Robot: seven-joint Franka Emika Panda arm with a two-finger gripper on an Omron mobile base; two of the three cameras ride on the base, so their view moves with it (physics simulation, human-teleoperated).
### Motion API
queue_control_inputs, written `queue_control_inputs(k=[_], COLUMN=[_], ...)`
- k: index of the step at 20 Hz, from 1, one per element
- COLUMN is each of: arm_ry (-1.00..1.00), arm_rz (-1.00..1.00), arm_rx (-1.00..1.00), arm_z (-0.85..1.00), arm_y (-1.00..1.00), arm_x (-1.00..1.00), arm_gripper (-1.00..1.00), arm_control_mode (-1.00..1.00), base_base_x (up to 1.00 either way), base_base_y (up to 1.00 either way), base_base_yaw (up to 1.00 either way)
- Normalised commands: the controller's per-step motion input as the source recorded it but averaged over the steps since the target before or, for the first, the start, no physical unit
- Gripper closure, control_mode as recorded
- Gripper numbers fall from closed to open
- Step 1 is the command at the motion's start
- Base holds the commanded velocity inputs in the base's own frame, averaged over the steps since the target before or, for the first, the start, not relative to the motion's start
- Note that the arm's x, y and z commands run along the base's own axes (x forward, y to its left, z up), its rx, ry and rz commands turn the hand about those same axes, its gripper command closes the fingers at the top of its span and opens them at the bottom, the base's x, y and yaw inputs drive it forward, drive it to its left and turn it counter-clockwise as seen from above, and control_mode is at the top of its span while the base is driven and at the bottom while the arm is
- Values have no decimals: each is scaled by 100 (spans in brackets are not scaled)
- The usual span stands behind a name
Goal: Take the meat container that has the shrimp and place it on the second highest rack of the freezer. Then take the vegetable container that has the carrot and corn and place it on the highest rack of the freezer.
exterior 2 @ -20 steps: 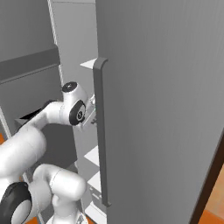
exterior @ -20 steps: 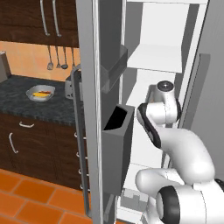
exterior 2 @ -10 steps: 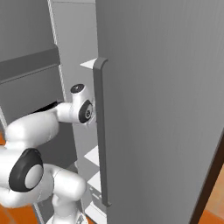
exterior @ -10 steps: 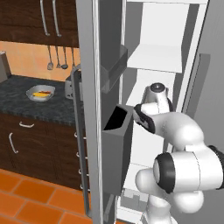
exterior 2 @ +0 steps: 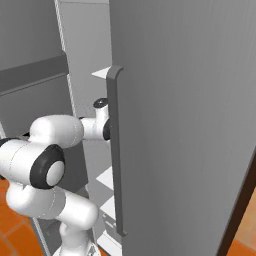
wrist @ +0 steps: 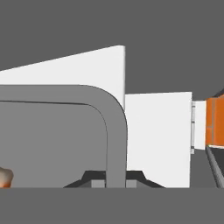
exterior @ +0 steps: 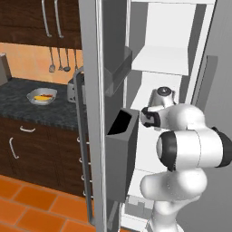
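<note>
My gripper [wrist: 116, 181] is pressed together on the rim of the grey meat container. In the hand view the grey rim rises straight up from between my finger tips and curves away at its far end.

Over the last second my gripper has moved deeper into the freezer. What also changed is the arm behind it: my elbow has risen, so the big white joint now sits just behind and to the right of my wrist in the left base view. The door panel looks much as it did a second ago (I would not claim any real swing). I read this as me moving the meat container into the freezer, not a pull on the door.

For the task, that means I am on the step of placing the meat container, and the vegetable container has not been carried. Beyond my gripper lies the white interior, and the highest rack [exterior: 161, 59] sits above and past my wrist. The second rack lies somewhere below it, though my own arm hides that part. Just to the side of my hand hangs a dark bin [exterior: 122, 136] on the already open door.

The vegetable container [exterior: 41, 96], a pale dish with orange and yellow food, rests on the dark surface [exterior: 18, 106], well off to my gripper's left.
</note>
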Motion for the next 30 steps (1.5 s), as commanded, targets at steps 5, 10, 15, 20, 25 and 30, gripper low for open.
queue_control_inputs(k=[5, 10, 15, 20, 25, 30], arm_ry=[0, 0, 0, 0, 0, 0], arm_rz=[0, 0, 0, 0, 0, 0], arm_rx=[0, 0, 0, 0, 0, 0], arm_z=[-24, -16, -20, 0, 0, 0], arm_y=[0, -5, -3, 0, 0, 0], arm_x=[54, 45, 20, 0, 0, 0], arm_gripper=[100, 100, 100, 100, -100, -100], arm_control_mode=[-100, -100, -100, -100, -100, -100], base_base_x=[0, 0, 0, 0, 0, 0], base_base_y=[0, 0, 0, 0, 0, 0], base_base_yaw=[0, 0, 0, 0, 0, 0])
